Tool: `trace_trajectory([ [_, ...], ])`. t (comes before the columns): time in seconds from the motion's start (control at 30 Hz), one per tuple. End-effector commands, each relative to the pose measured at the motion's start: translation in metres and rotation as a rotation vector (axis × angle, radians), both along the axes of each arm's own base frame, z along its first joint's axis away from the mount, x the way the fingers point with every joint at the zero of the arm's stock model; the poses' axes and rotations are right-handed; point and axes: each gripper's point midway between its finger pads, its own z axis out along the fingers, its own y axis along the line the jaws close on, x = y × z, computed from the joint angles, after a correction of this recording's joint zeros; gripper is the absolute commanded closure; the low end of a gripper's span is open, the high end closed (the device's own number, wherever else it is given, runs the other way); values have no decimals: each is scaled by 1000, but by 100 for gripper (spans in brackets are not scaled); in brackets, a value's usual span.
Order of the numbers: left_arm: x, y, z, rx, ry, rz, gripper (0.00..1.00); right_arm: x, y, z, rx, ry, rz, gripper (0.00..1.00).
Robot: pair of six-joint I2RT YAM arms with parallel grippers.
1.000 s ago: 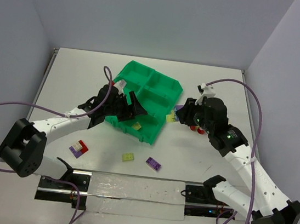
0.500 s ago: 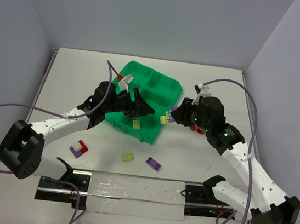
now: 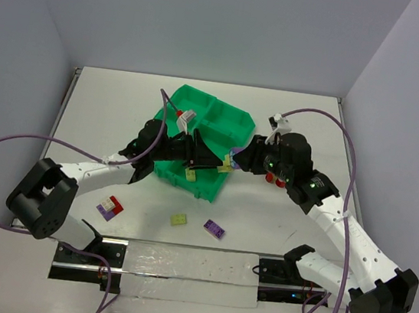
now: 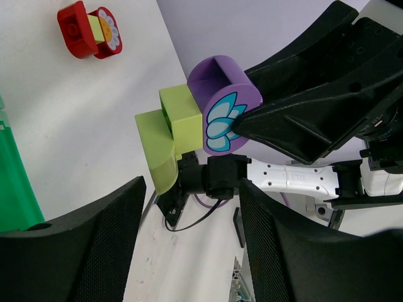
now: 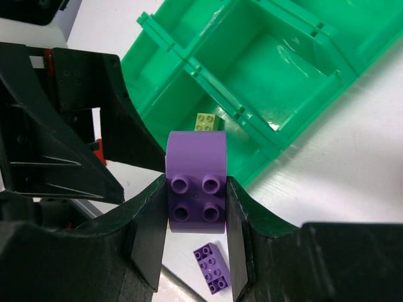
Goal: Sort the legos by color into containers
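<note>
Right gripper (image 5: 196,217) clamps purple brick (image 5: 196,163) by its flat sides; it looks light, stiff, slick. Left gripper (image 4: 189,207), at nine o'clock, gapes empty.

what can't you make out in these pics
- top external: the purple brick in the right gripper is too small to read and is crowded by the left gripper.
- top external: the left gripper covers the tray's near-left compartments.
- left wrist: the tray is cut off by the left edge.
</note>
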Motion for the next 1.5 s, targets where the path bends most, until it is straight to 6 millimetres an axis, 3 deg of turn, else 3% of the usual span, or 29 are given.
trace_trajectory([
  [0.0, -1, -8, 15, -55, -51, -31, 34, 6, 9, 32, 72, -81, 23, 100],
  [0.27, 2, -10, 10, -50, -42, -28, 46, 3, 12, 36, 98, -85, 39, 100],
  [0.4, 3, -10, 11, -51, -44, -19, 60, 0, 14, 36, 107, -82, 50, 100],
  [0.43, 3, -9, 11, -51, -44, -16, 68, 1, 13, 37, 106, -85, 47, 100],
  [0.5, 3, -8, 10, -44, -37, -10, 99, 1, 11, 36, 99, -85, 39, 100],
  [0.93, 19, 23, -22, 136, -27, 148, 100, 0, -26, 62, 44, -180, -114, 100],
  [1.0, 21, 30, -36, 219, -13, 166, 100, -3, -27, 65, 58, -194, -113, 100],
  [1.23, 34, 55, -49, 412, -45, 266, 100, -3, -21, 59, 60, -173, -86, 100],
  [1.27, 34, 62, -58, 461, -22, 291, 100, -2, -19, 58, 71, -170, -80, 100],
  [1.33, 35, 65, -64, 479, -3, 306, 90, -1, -15, 54, 82, -162, -70, 100],
  [1.43, 37, 61, -72, 486, 12, 292, 27, 0, -8, 46, 87, -136, -42, 100],
  [1.47, 38, 59, -73, 487, 16, 285, 14, 0, -7, 44, 83, -129, -37, 100],
])
